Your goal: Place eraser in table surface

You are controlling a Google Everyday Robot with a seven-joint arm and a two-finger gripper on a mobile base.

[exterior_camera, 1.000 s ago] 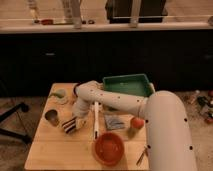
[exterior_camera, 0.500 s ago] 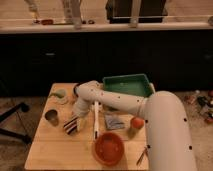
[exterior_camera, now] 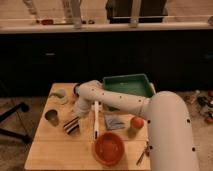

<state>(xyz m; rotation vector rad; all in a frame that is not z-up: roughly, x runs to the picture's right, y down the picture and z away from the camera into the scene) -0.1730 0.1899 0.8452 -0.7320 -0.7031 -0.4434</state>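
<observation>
Your pincer [exterior_camera: 76,119] sat low over the left half of the tabletop [exterior_camera: 50,150], at the end of the white arm that reached in from the right. The eraser [exterior_camera: 71,125] lay directly under it, toward the near edge, the two meeting with no gap you could make out. Whether the eraser already rested on the wood or hung just above it could not be told.

The eraser's long axis ran diagonally, from near-left up to far-right, its striped side facing you. Whether the pincer was spread or still pinching the eraser could not be told either.

The metal cup [exterior_camera: 51,117] stood just to the left and the white-handled brush [exterior_camera: 96,120] just to the right, so any lift probably wanted to go straight up between them.
</observation>
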